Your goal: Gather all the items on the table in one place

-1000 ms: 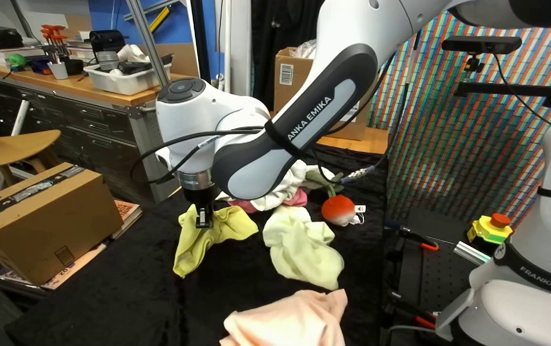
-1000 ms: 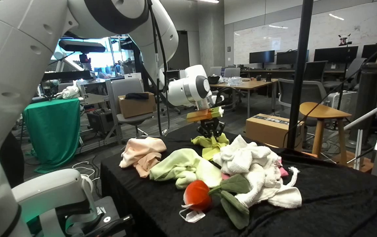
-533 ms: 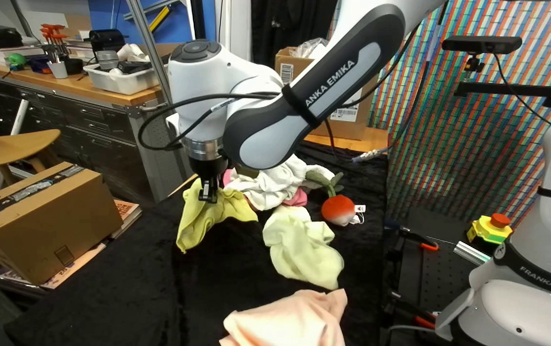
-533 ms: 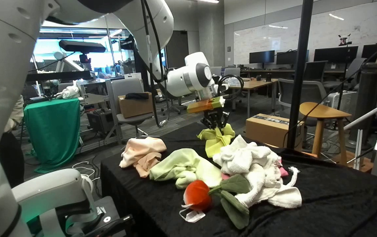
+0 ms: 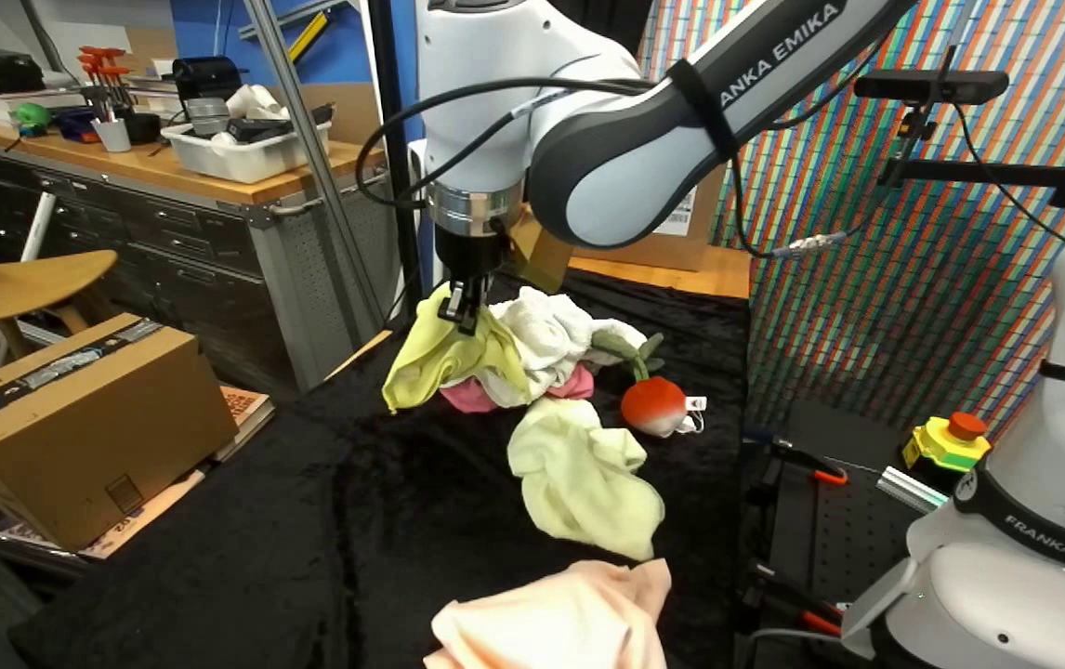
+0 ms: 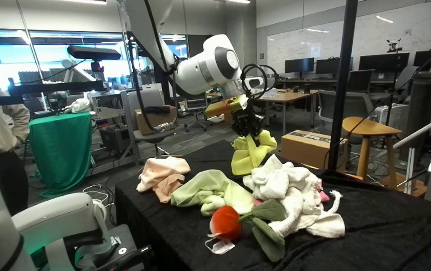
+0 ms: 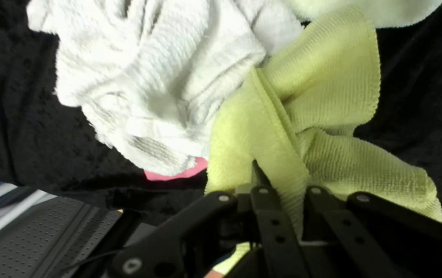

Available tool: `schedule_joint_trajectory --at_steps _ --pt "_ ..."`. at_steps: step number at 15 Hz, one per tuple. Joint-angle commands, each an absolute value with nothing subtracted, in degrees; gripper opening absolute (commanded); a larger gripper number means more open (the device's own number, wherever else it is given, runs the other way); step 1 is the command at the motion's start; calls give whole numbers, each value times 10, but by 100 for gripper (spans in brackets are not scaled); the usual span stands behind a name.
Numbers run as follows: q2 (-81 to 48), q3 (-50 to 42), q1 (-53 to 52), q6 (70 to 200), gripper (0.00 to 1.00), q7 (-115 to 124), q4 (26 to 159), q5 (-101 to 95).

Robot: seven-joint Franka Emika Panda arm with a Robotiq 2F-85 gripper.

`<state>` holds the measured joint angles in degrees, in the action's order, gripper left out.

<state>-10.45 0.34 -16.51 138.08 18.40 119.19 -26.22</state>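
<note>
Gripper [image 5: 463,318] clamped narrow on yellow-green rag [image 6: 247,158], which hangs just beside white heap [image 6: 298,195]; pink rag [image 5: 470,396] showing from under heap; pale yellow rag [image 5: 584,483] on black table [image 5: 244,548], lying between heap and peach rag [image 5: 560,623]; red toy [image 6: 225,224] near heap and pale yellow rag.

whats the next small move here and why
Probably shift the gripper slightly over the bunched white cloth before opening: it is shut on the yellow-green rag, most of which, in the wrist view, shows beside that cloth, not over it.

Free table [image 5: 402,530] beside peach rag [image 5: 556,618]
</note>
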Motion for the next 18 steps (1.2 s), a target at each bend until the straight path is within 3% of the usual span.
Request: schedule_joint_trajectory --at_steps 1,9,18 --pt "-27 12 -140 1372 7 240 1264 -268" --pt "34 29 -87 1297 7 281 1320 -225" --pt "-6 22 -48 1271 7 335 1343 -219"
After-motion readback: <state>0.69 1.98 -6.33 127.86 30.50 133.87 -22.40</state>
